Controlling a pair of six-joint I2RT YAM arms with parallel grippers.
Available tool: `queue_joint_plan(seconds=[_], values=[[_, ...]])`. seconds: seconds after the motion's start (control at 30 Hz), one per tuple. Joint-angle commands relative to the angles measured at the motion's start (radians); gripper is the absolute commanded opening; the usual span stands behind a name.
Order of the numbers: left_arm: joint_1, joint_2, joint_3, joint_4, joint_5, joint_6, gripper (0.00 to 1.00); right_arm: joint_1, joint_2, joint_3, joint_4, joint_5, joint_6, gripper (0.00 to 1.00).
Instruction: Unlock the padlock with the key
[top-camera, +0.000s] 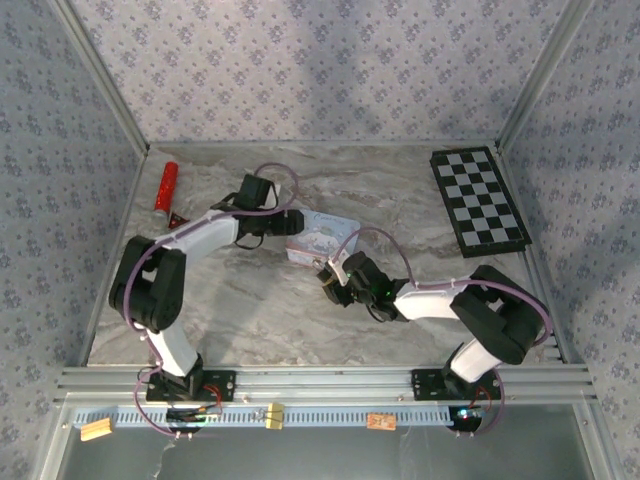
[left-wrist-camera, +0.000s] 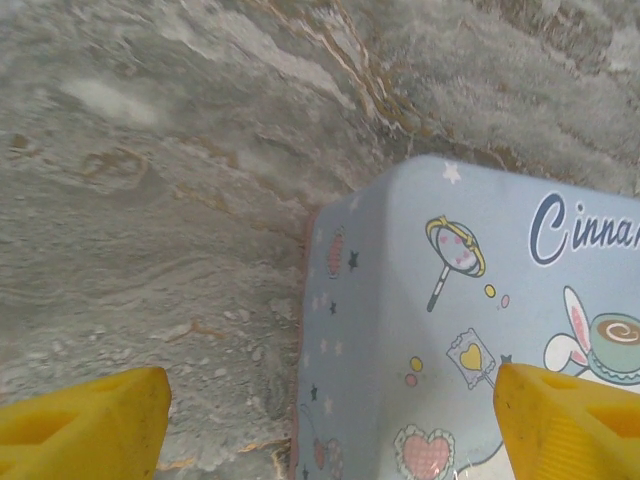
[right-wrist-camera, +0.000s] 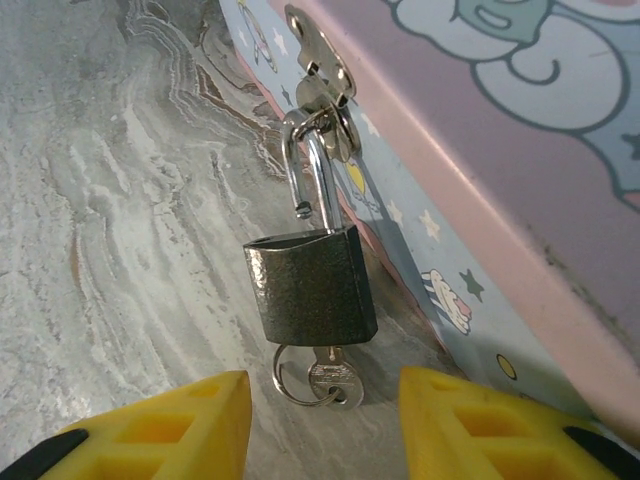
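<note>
On the marbled desk (top-camera: 250, 320), the left arm folded at the elbow and reached rightward, the left pincer (left-wrist-camera: 330, 425) spread wide over a corner of the light-blue tin (left-wrist-camera: 450, 320). The right arm stretched leftward to the tin's near side, the right pincer (right-wrist-camera: 325, 430) parted, gripping nothing. Just ahead of it the padlock (right-wrist-camera: 310, 285) hung from the tin's hasp (right-wrist-camera: 318, 55), one shackle leg clear of the body, the key (right-wrist-camera: 335, 378) in its underside.

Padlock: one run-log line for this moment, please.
padlock: shackle sprung open, hooked in tin hasp | key: in keyhole | right pincer: open, holding nothing | left pincer: open at tin corner
</note>
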Motion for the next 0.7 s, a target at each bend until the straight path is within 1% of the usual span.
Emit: queue_joint_plan(seconds=[0.0,0.1,0.2,0.27,0.37,0.43,0.47,0.5,0.6,0.67], values=[[-0.01,0.045,0.05,-0.036,-0.003,0.023,0.83,-0.014,-0.011,0.008,0.001,0.03,-0.02,0.44],[-0.01,0.066,0.043,-0.039,-0.036,0.012,0.82,-0.03,-0.008,0.018,0.0,-0.006,-0.013,0.45],[-0.005,0.069,0.013,-0.039,-0.087,-0.004,0.81,-0.05,-0.002,0.03,-0.008,-0.049,-0.002,0.49],[0.005,0.06,-0.026,-0.023,-0.115,-0.029,0.8,-0.072,0.003,0.031,-0.006,-0.088,0.006,0.53],[0.022,0.034,-0.096,0.016,-0.138,-0.066,0.8,-0.101,0.006,0.033,0.002,-0.139,0.01,0.55],[0.027,0.02,-0.132,0.033,-0.156,-0.082,0.8,-0.111,0.007,0.043,-0.009,-0.171,-0.001,0.59],[0.029,0.015,-0.147,0.041,-0.161,-0.088,0.8,-0.113,0.009,0.048,-0.015,-0.192,-0.008,0.59],[0.03,0.009,-0.159,0.046,-0.168,-0.095,0.8,-0.116,0.009,0.051,-0.019,-0.218,-0.014,0.6],[0.033,-0.016,-0.203,0.069,-0.195,-0.119,0.8,-0.139,0.016,0.072,-0.042,-0.371,-0.024,0.58],[0.036,-0.032,-0.224,0.076,-0.202,-0.13,0.8,-0.151,0.021,0.086,-0.057,-0.423,-0.008,0.57]])
